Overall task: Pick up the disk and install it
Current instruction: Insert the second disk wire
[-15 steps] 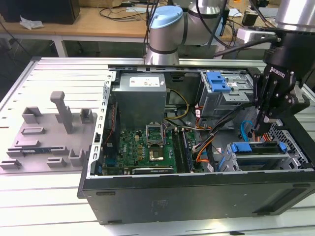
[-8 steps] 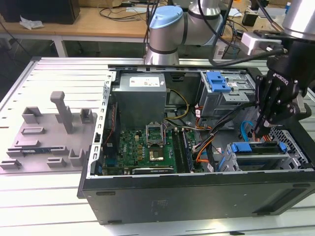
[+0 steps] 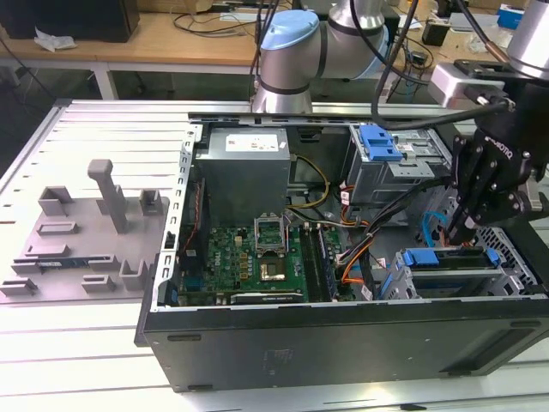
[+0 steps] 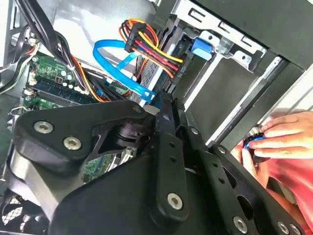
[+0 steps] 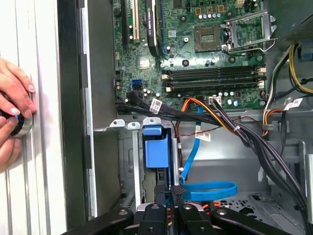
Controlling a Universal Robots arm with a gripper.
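**Desk:** Where is the disk (image 3: 450,276)?

**Photographer:** Directly under the claw (image 3: 461,233), standing on edge in the drive cage at the corner of the open computer case (image 3: 343,335). In the first wrist view its blue frame runs straight out ahead of the fingertips.

**Desk:** And the claw itself?

**Photographer:** Its fingers are drawn nearly together and appear to pinch the top edge of the blue frame. The grip looks narrow, on the frame and not on the metal body.

**Desk:** Which step is this?

**Photographer:** By my reading, the install. The disk is off the counter (image 5: 44,147) and inside the cage, with the claw on it. I cannot tell whether it is fully seated.

**Desk:** What sits near the claw?

**Photographer:** A blue data cable (image 5: 210,190) loops just beside the fingers. A bundle of black cables (image 5: 205,117) crosses beyond the disk's far end, and the motherboard (image 5: 195,58) lies past that. Well away, across the case, stands the grey power supply (image 3: 244,167). Outside the case wall, well apart from the claw, a person's hand (image 5: 12,117) rests on the counter over a small round object.

**Desk:** What does the next move call for?

**Photographer:** In my judgement, a straight, square push along the cage's guides, with the blue loop kept from snagging under the frame.
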